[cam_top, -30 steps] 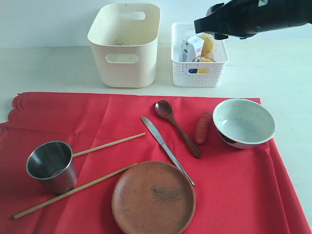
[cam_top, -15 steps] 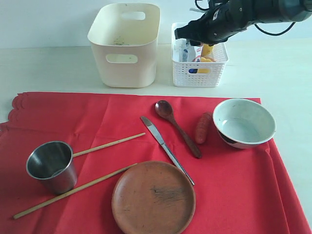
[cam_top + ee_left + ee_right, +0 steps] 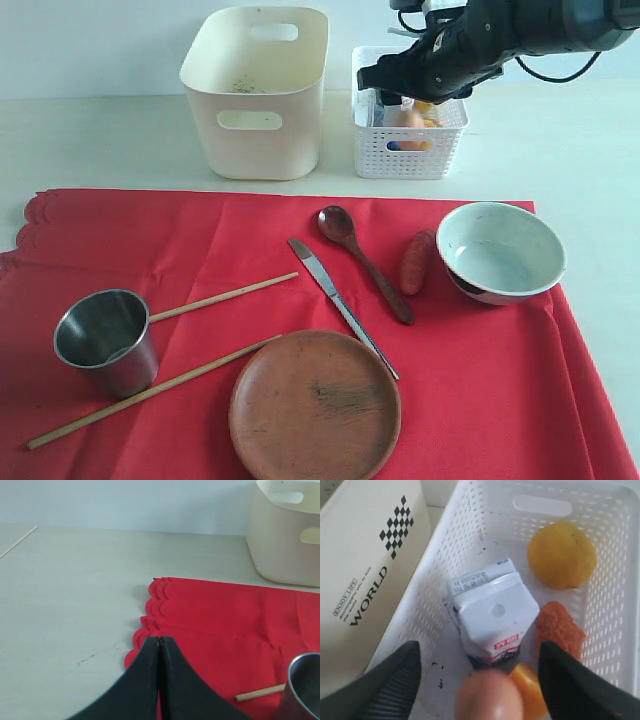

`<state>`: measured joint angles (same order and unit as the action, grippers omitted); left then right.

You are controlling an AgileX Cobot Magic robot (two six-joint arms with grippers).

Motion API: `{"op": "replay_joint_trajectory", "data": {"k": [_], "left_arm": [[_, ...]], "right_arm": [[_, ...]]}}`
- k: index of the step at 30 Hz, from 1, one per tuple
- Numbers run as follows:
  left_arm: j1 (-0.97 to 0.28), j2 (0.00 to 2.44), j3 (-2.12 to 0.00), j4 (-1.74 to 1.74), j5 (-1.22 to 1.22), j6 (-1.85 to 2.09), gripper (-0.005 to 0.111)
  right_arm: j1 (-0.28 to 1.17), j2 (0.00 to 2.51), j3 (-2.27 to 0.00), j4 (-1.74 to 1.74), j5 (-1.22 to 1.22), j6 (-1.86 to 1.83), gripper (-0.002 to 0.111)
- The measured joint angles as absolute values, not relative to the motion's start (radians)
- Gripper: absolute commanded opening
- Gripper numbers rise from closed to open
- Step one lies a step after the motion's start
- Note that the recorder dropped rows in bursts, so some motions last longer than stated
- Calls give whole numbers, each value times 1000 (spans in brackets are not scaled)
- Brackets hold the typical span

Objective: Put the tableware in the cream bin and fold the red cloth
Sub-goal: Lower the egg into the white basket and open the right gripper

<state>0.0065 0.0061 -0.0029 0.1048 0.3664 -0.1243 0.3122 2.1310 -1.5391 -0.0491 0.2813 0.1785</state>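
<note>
Over the white lattice basket (image 3: 410,155), exterior view: my right gripper (image 3: 388,80) hangs above the food. Pale grey-white bowl (image 3: 500,250), steel cup (image 3: 105,340), round brown plate (image 3: 315,405), dark wooden spoon (image 3: 365,262), metal knife (image 3: 335,300) and two long wooden chopsticks (image 3: 220,298) lie on the bright red cloth (image 3: 200,240). No tableware shows in the tall cream plastic bin (image 3: 255,130).

Left wrist view: my left gripper (image 3: 159,642) is pinched together, empty, over the scalloped hem.

Right wrist view: jaws wide, with a peach-coloured rounded item (image 3: 487,695) loose between them, beside a white milk carton (image 3: 492,617).

Judgement: food-sorting step, tableware not yet begun. The next move calls for closing the right gripper on an item inside the basket.

table (image 3: 100,140) | on it: red cloth (image 3: 200,240), cream bin (image 3: 262,152), white basket (image 3: 410,162)
</note>
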Motion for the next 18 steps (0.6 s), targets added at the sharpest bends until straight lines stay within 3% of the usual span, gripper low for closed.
{"op": "replay_joint_trajectory", "data": {"k": [4,18], "left_arm": [[7,6,-3,105,366,-124,0],[7,6,-3,105,366,-124,0]], "right_arm": [[312,2131,-1539,-40,299,180,86],[312,1959,-1539,-55,513,60,86]]}}
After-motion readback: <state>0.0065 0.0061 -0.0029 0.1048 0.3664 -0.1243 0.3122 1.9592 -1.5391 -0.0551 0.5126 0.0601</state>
